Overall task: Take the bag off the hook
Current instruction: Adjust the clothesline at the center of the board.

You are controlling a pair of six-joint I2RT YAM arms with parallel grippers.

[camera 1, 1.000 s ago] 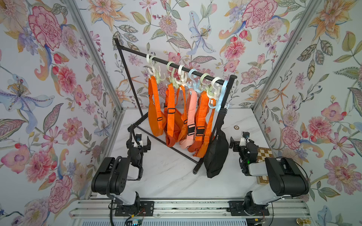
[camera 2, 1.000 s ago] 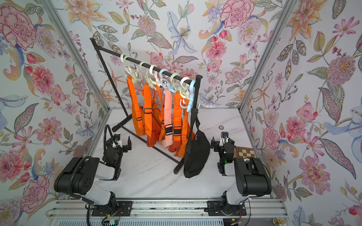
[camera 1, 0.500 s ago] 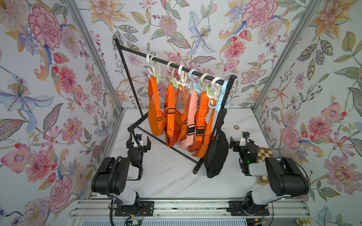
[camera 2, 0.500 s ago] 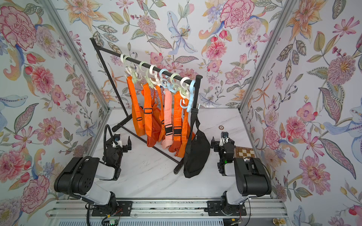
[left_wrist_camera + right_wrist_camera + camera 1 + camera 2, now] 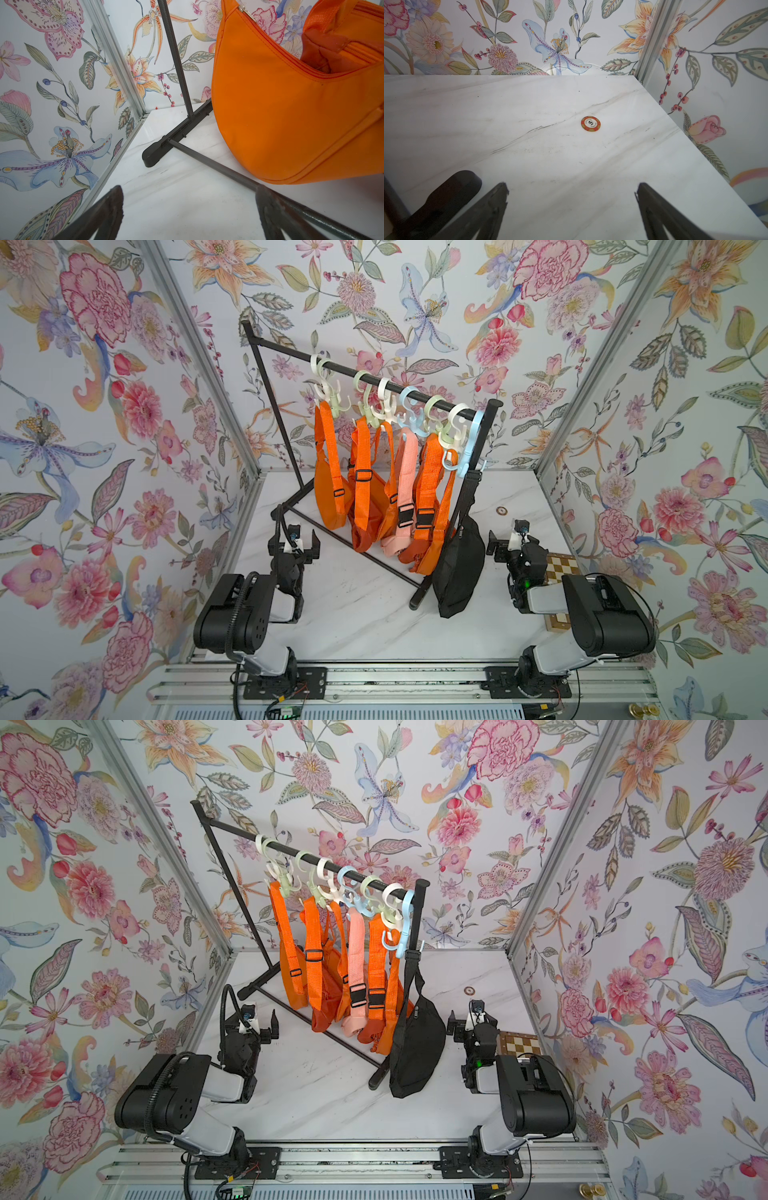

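A black rack (image 5: 374, 379) carries several plastic hooks with bags hanging from them. Several orange bags (image 5: 328, 489) and a pink bag (image 5: 399, 506) fill its middle. A black bag (image 5: 459, 568) (image 5: 417, 1048) hangs from the light-blue hook (image 5: 469, 448) at the rack's near end, its bottom close to the table. My left gripper (image 5: 295, 537) (image 5: 189, 191) rests low and open, left of the bags, with an orange bag (image 5: 280, 114) just ahead. My right gripper (image 5: 506, 536) (image 5: 572, 188) is open and empty, right of the black bag.
The rack's feet (image 5: 166, 141) (image 5: 452, 191) and low crossbar lie on the white marble table. A red poker chip (image 5: 590, 124) (image 5: 502, 511) sits ahead of my right gripper. A small chessboard (image 5: 561, 568) lies under the right arm. Floral walls close three sides.
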